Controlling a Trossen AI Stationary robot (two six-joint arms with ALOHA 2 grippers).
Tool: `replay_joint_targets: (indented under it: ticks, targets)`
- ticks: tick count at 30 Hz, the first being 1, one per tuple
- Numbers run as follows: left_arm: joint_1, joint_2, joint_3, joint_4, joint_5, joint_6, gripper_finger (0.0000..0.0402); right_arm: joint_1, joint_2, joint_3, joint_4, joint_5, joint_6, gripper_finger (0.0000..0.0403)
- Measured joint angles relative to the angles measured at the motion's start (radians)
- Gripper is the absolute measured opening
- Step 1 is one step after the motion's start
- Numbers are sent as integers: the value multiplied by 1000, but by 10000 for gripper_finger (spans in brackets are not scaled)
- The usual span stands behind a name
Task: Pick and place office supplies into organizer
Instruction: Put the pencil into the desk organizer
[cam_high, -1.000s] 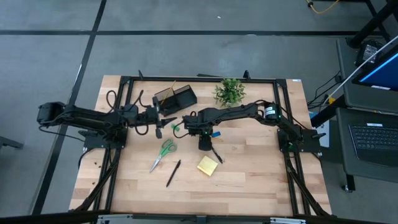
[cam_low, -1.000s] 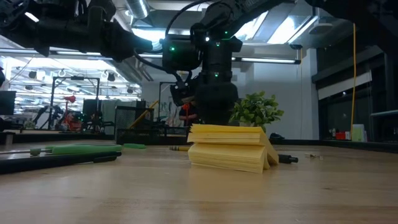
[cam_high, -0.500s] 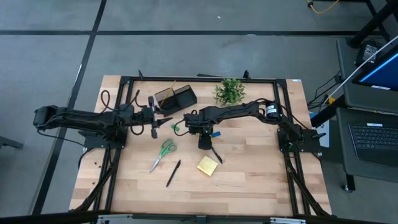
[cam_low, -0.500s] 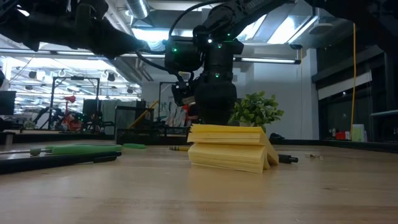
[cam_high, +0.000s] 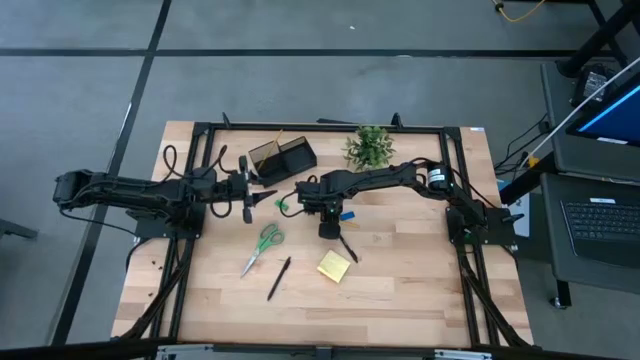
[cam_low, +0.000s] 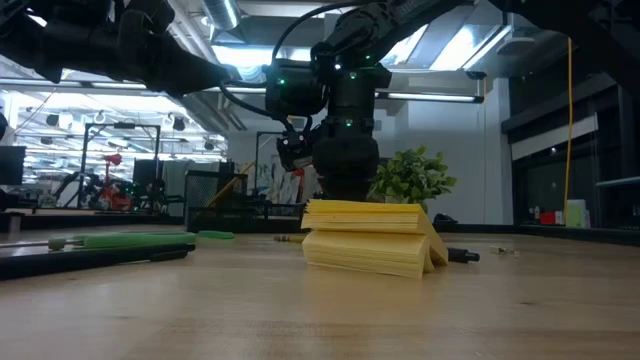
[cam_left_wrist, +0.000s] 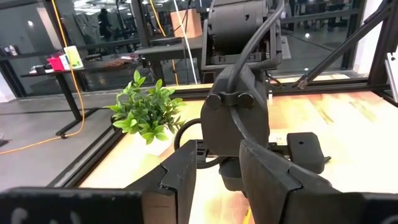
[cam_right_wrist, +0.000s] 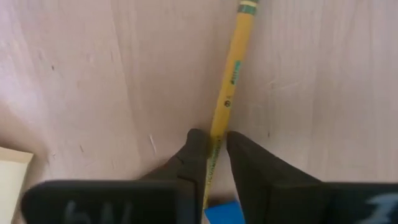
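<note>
In the right wrist view my right gripper points down at the table and is closing on the yellow wooden pencil, which lies flat on the wood. In the high view that gripper stands mid-table, between the blue block and the green block. My left gripper hovers open to its left, near the black organizer. The green-handled scissors, two black pens and the yellow sticky-note pad lie nearer the near edge. My right gripper has the pencil's shaft between its two fingers, at a point away from the green-banded end. The fingers come from above, pointing down, one on each side of the shaft. The pencil lies on the table.
A small green potted plant stands by the far edge, right of the organizer. In the low view the sticky-note pad sits in front of the right gripper. Bare wood lies on the table's right and near sides.
My left gripper has drawn back a little toward the table's left edge. My right gripper has stayed over the pencil.
</note>
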Motion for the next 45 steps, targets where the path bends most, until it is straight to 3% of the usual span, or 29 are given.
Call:
replay_joint_targets:
  ticks: [11, 45]
  targets:
    - [0, 0, 0, 0, 2, 0, 118, -1, 0, -1, 2, 0, 2, 38]
    - [0, 0, 0, 0, 2, 0, 118, 1, 4, 36, -42, -7, 2, 34]
